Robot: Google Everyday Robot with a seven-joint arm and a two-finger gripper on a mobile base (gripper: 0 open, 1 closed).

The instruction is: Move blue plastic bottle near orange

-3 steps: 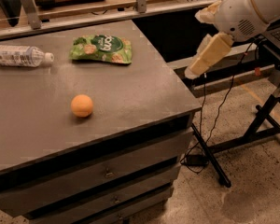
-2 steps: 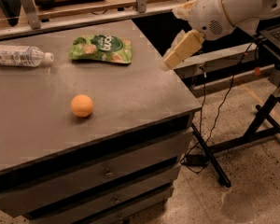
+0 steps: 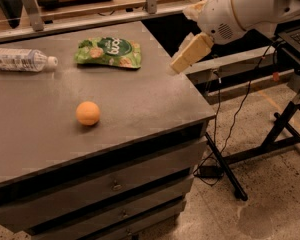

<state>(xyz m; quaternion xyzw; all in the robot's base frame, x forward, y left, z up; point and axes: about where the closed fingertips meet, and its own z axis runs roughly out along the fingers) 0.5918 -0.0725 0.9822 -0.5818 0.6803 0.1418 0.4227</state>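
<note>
The blue plastic bottle (image 3: 20,59) lies on its side at the far left of the grey table top (image 3: 155,101), white cap pointing right. The orange (image 3: 88,113) sits nearer the front, left of the middle, well apart from the bottle. My gripper (image 3: 182,60) hangs from the white arm over the table's right edge, far to the right of both, pointing down and left. It holds nothing that I can see.
A green snack bag (image 3: 109,51) lies at the back of the table, between bottle and gripper. The table has drawers (image 3: 115,184) below. A black stand (image 3: 285,129) with cables and a laptop (image 3: 297,34) is on the right. A rail runs behind the table.
The arm and gripper have moved left, from beside the table to over its right edge. The bottle, orange and bag have not moved.
</note>
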